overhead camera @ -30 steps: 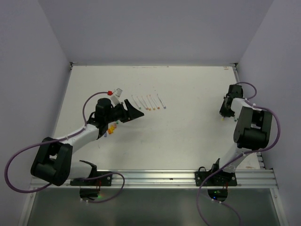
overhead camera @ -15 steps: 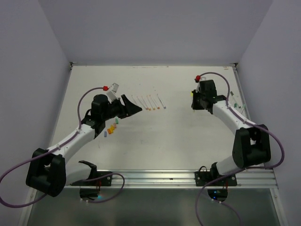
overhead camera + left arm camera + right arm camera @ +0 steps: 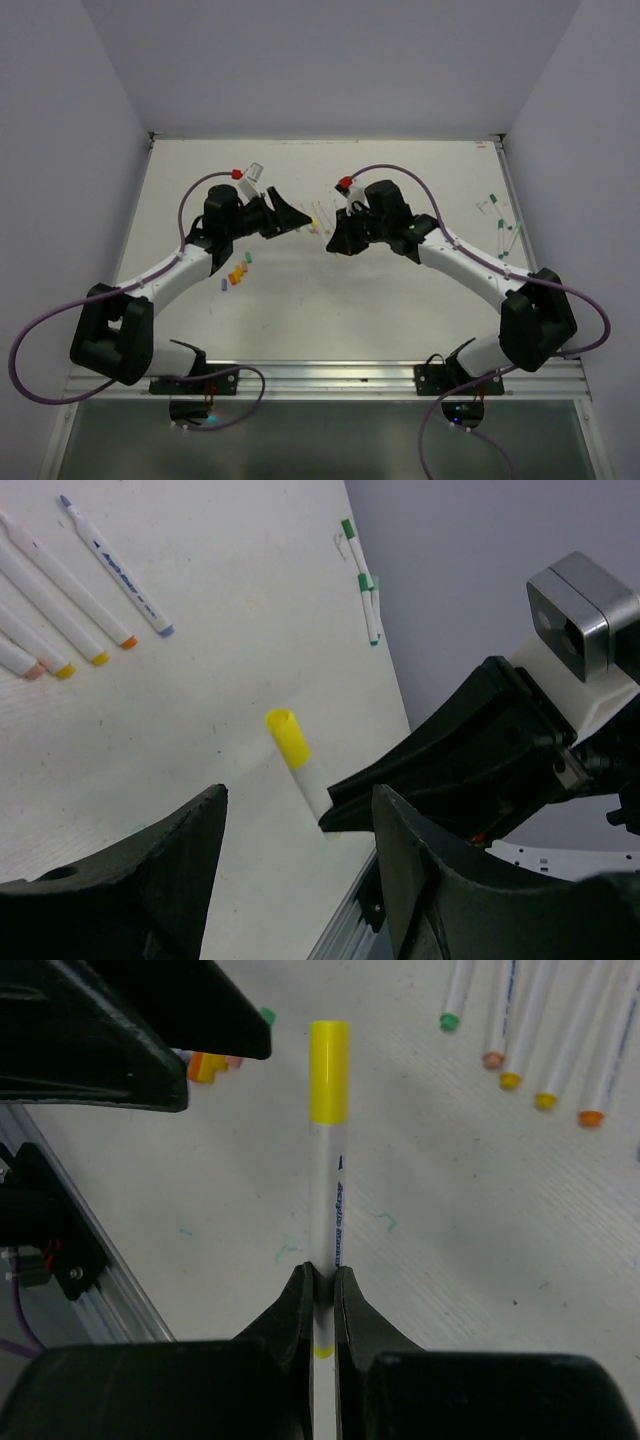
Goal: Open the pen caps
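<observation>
Right tool point(image 3: 318, 1280) clamps the white pen point(image 3: 328, 1200) by its barrel, yellow cap point(image 3: 329, 1070) thrust out so the wide-open left tool point(image 3: 300, 798) can grab it

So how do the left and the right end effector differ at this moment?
The right end effector is shut on the white barrel of the yellow-capped pen; the left end effector is open and holds nothing. The right one's fingers are pressed close together; the left one's stand wide apart. Both face each other, with the yellow cap pointing toward the left one.
</observation>
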`<state>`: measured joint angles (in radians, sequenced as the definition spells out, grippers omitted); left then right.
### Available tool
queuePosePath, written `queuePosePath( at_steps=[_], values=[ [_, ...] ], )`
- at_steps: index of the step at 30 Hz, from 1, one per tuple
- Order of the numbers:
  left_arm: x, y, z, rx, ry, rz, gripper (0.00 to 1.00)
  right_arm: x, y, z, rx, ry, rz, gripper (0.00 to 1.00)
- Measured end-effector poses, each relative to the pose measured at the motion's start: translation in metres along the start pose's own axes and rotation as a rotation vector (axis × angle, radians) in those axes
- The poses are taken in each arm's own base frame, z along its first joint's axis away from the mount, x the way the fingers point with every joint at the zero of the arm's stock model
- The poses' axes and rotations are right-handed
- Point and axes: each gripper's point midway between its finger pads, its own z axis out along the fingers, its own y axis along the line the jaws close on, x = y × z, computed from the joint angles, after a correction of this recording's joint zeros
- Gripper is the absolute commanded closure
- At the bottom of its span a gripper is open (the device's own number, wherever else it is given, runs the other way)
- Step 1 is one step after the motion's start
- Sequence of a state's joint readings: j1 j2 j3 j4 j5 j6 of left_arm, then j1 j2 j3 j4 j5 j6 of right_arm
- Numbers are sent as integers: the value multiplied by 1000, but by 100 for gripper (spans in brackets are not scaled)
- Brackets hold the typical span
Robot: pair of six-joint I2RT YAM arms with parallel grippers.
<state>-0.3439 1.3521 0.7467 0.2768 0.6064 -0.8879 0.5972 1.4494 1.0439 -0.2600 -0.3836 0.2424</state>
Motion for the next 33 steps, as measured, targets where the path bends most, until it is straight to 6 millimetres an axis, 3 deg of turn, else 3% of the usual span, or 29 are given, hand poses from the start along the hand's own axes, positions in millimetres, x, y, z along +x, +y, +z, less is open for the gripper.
queuePosePath(
  at_steps=[7,15,18,22,23,24,25,27,31,32,33],
  values=[
    [-6,-2,5,9,-10,-9,41,-2,43,17,-101,17,-46,100],
    [-7,-1,5,4,-14,-10,55,-7,46,18,-108,1,-42,100],
    [-7,-1,5,3,-16,-11,64,-6,46,19,-108,2,-37,100],
    [-9,0,5,-4,-25,-21,100,-8,48,19,-112,-3,-31,100],
    [-9,-1,5,-1,-26,-26,100,-8,48,20,-112,-3,-30,95],
    [-10,-2,5,2,-29,-23,100,-7,48,21,-112,-2,-29,71],
    [-10,-2,5,3,-30,-23,100,-7,49,22,-114,0,-21,60],
    [-10,-2,5,3,-30,-22,100,-8,50,23,-113,-4,-17,47],
    [-10,-2,5,4,-30,-25,100,-16,57,28,-127,-16,-26,45],
    [-10,-2,5,4,-30,-27,100,-20,59,30,-132,-22,-29,48],
    [-10,-3,5,4,-30,-29,100,-23,61,33,-136,-28,-31,59]
  ],
)
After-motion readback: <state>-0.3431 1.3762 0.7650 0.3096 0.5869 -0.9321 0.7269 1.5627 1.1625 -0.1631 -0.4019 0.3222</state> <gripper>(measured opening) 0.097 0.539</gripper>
